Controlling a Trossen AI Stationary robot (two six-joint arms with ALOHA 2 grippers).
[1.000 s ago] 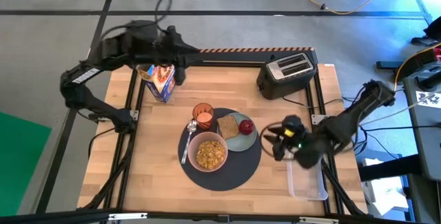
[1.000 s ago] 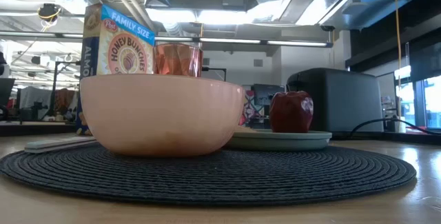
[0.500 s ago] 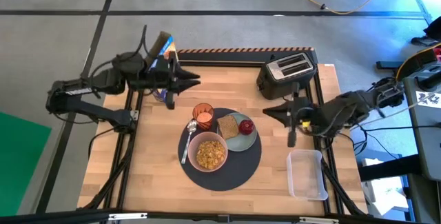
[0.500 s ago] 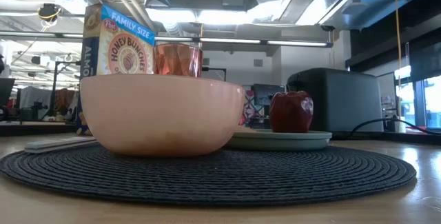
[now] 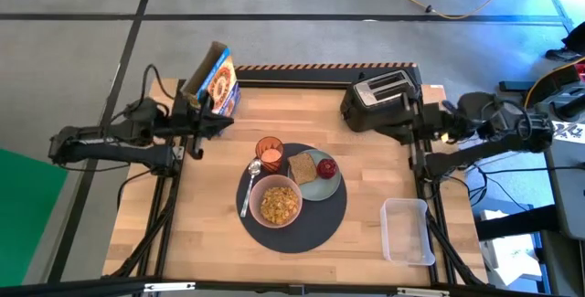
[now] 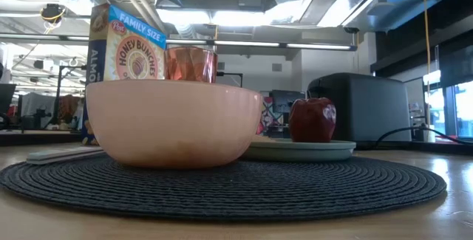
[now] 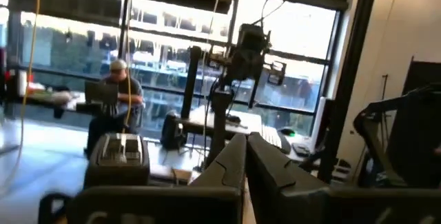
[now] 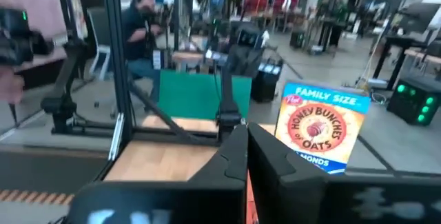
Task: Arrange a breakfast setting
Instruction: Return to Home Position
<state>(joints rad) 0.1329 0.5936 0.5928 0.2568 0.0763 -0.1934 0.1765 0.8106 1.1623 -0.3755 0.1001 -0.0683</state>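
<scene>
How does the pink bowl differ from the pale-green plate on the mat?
The pink bowl is deep and tall; the pale-green plate is flat and low. The bowl holds cereal; the plate carries a toast slice and a red fruit. Both are round and sit on the dark-grey mat.

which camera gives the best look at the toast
The high view: it looks straight down on the toast, lying flat on the green plate beside the apple. The low view shows the plate's rim and the apple; only a sliver of the toast can be seen past the pink bowl. Neither wrist view shows it.
</scene>
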